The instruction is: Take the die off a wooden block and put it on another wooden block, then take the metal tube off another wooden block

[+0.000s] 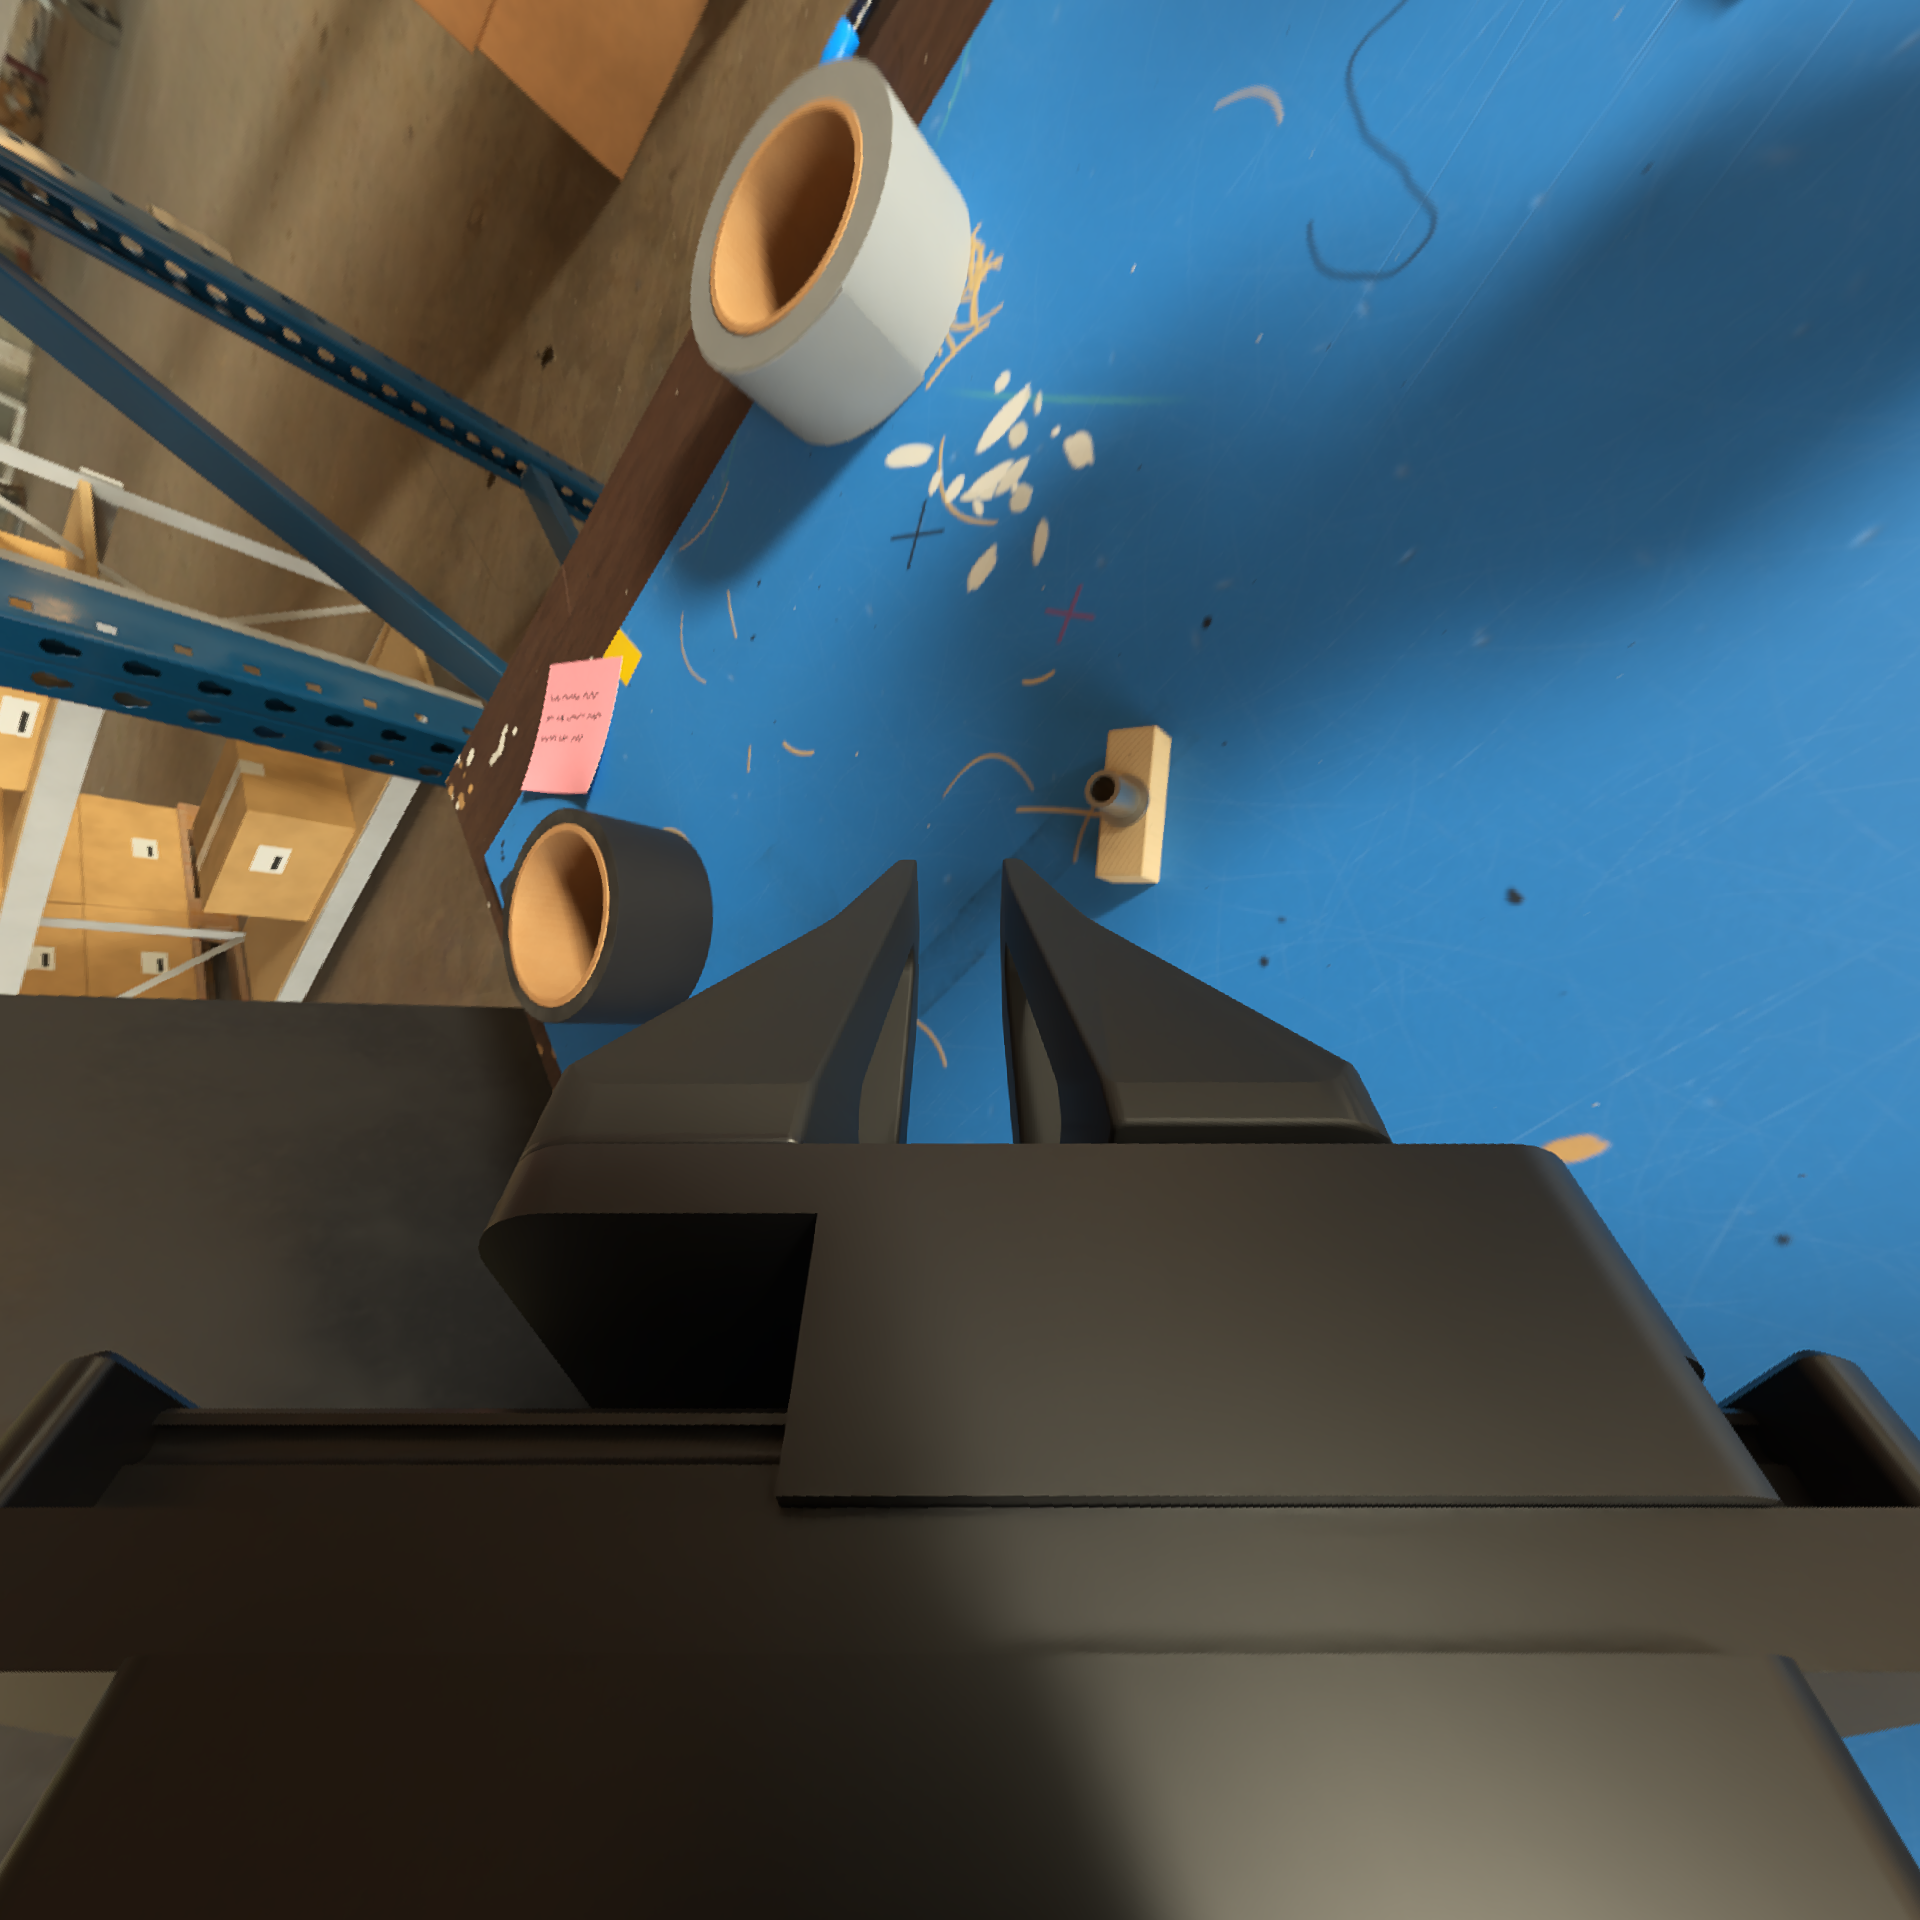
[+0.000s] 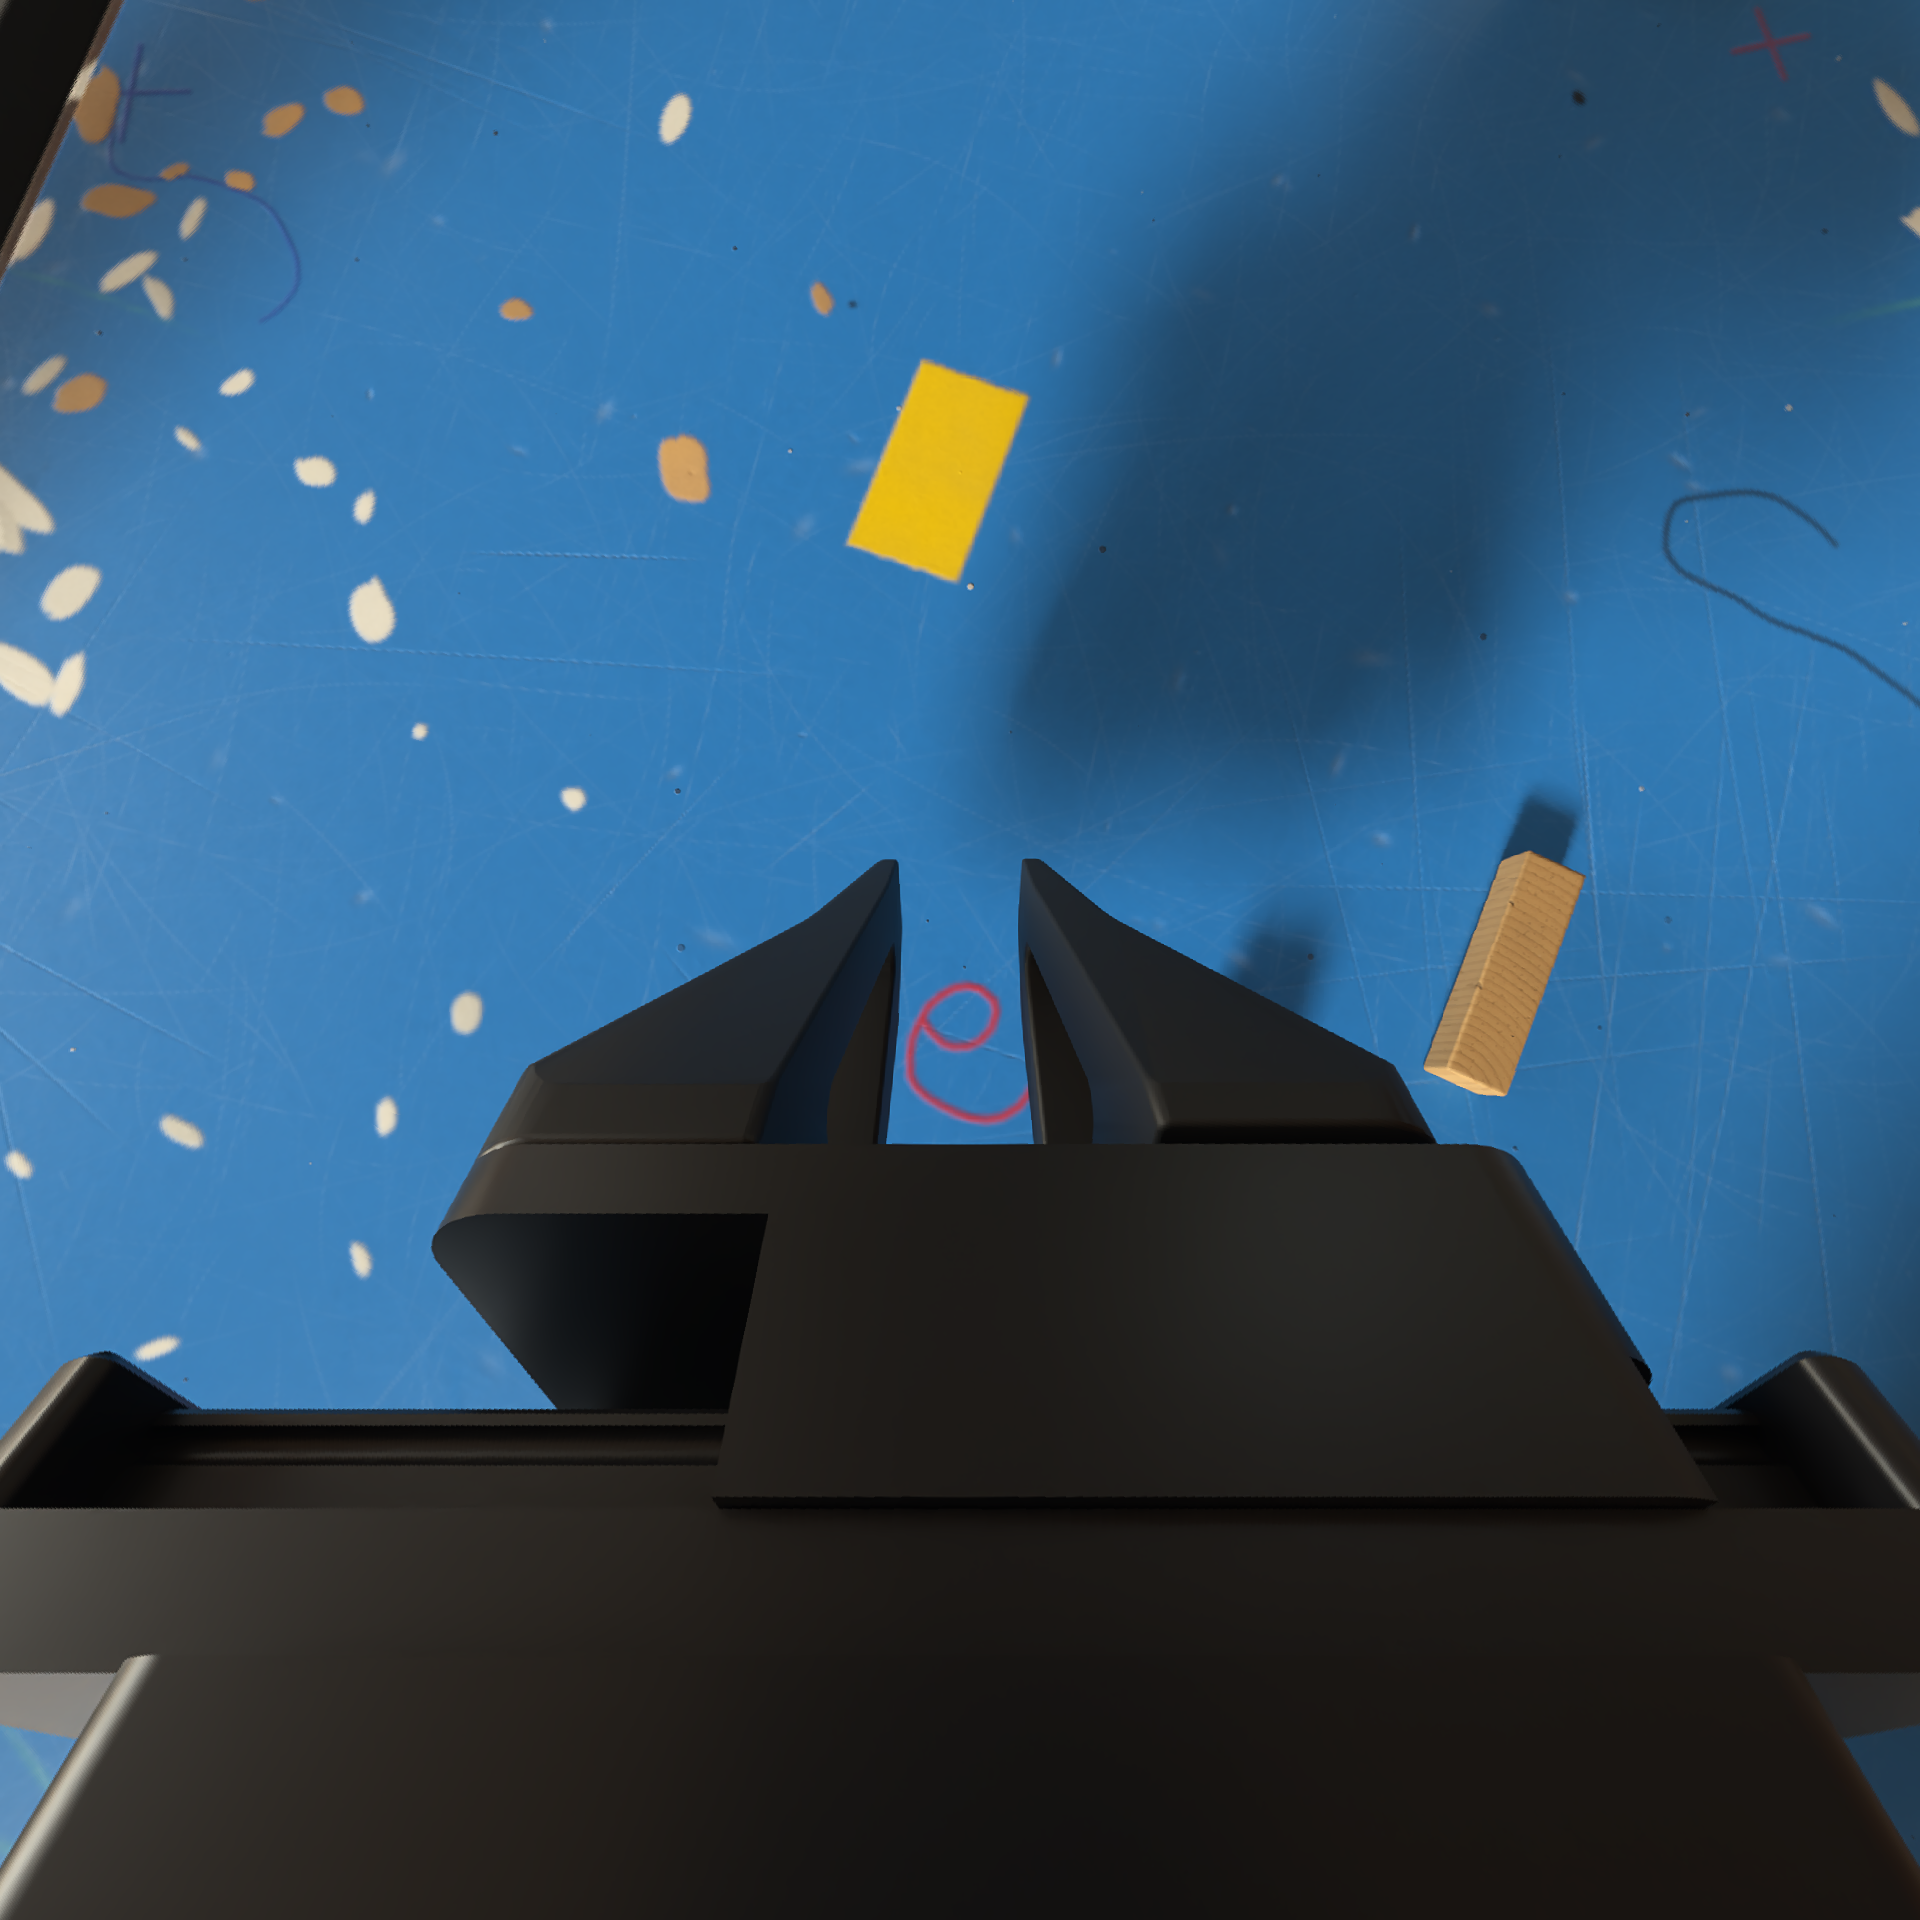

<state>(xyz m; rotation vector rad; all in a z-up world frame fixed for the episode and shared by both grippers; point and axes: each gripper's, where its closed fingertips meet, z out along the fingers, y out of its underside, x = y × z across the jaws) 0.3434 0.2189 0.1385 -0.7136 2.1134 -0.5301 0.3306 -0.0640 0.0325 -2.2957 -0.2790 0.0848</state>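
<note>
While both grippers' jaws stand narrowly parted and empty, the left gripper [image 1: 959,868] is still to the left of the metal tube [image 1: 1114,795] atop its wooden block [image 1: 1135,805].

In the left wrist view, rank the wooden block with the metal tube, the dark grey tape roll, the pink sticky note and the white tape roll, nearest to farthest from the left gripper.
1. Wooden block with metal tube, just right of the left gripper.
2. Dark grey tape roll, left, at the table edge.
3. Pink sticky note, farther left.
4. White tape roll, far ahead.
</note>
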